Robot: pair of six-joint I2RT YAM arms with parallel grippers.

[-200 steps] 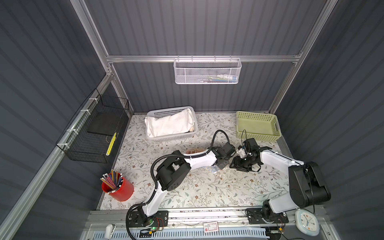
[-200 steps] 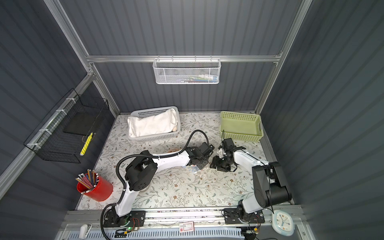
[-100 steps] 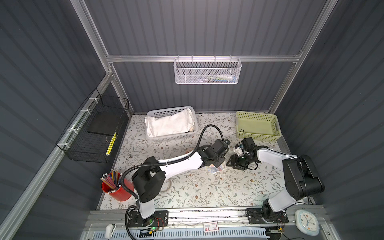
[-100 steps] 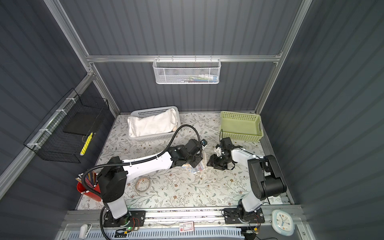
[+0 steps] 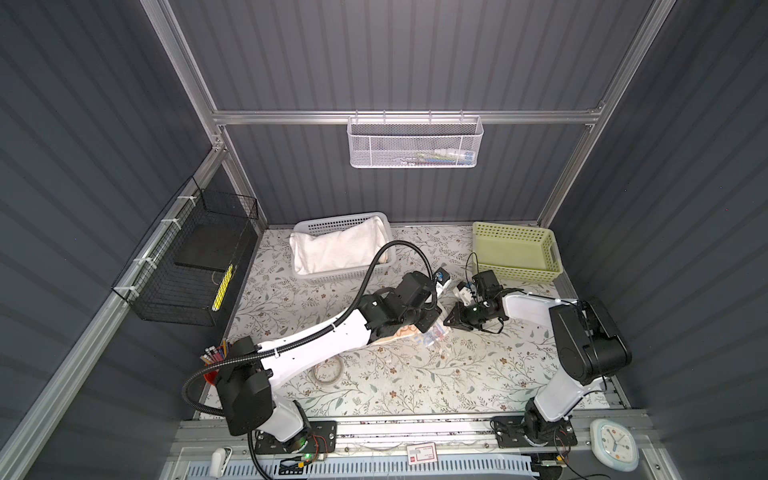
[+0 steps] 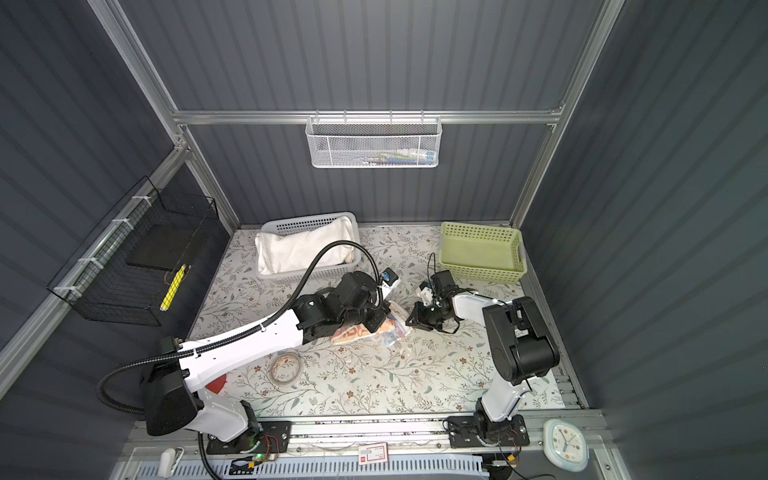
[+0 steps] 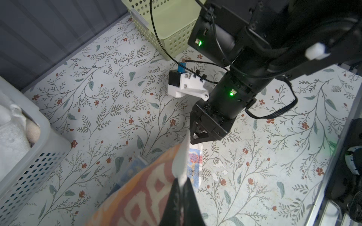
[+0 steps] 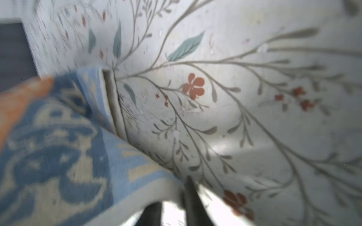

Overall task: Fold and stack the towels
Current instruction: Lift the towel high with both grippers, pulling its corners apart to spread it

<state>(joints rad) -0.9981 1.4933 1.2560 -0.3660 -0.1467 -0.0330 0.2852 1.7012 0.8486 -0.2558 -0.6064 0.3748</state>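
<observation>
**Left gripper pinching cloth, right gripper closing on it at mid-table**

Floral table cover (image 5: 395, 386) is filling the floor of a grey-walled cell in both top views. A white basket (image 5: 328, 226) is sitting at the back and holding the white towel (image 5: 336, 249). A green basket (image 5: 515, 249) is standing well apart from it along the same back edge. The left gripper (image 6: 380, 323) and the right gripper (image 6: 412, 321) are facing each other tip to tip near the middle. Under them one orange-and-blue towel (image 6: 394, 332) is bunched up, partly lifted off the cover.

Left wrist view: the left gripper (image 7: 182, 181) is pressing its jaws together on a pale cloth edge (image 7: 181, 160). That edge is running up to the right gripper (image 7: 193, 137), which is still closing at its far end. The orange part of the towel (image 7: 141, 195) is draping beside the edge, over its blue part (image 7: 131, 172).

Right wrist view, blurred: the right gripper (image 8: 174, 205) is closing on the cream border of the same towel (image 8: 58, 156), with the table cover (image 8: 235, 117) showing beside it
</observation>
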